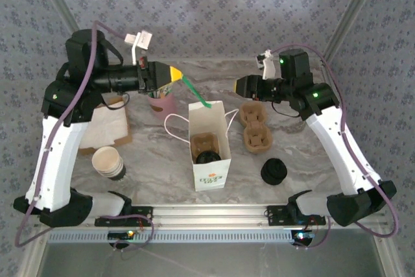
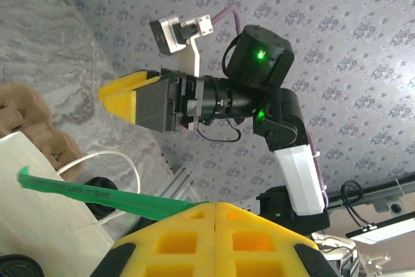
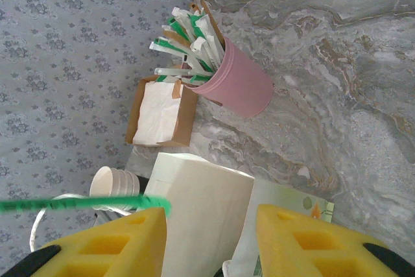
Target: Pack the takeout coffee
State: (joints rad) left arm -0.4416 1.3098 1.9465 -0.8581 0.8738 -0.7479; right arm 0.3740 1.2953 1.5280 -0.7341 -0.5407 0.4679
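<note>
The left claw (image 1: 179, 74) is pinching a green straw (image 1: 196, 93) between its closed yellow fingers (image 2: 168, 238). The straw is slanting down and away from the tips, its far end hanging over the open top of the bag (image 1: 211, 176) just below. The coffee (image 1: 207, 157) is sitting deep inside that bag, below the straw's lower end, black lid up, nestled in a brown carrier (image 1: 205, 141).

Across the bag, the right claw (image 1: 237, 85) is facing the left one, hovering with its fingers partway apart and gripping nothing.

A pink cup (image 1: 162, 103) of straws is standing right under the left claw. A napkin box (image 1: 107, 126) is lying beyond it to the outside, and a cup stack (image 1: 109, 162) is resting nearer the bases. Under the right claw two spare trays (image 1: 254, 124) are lying side by side, with a pile of lids (image 1: 273, 172) sitting closer to the bases.
</note>
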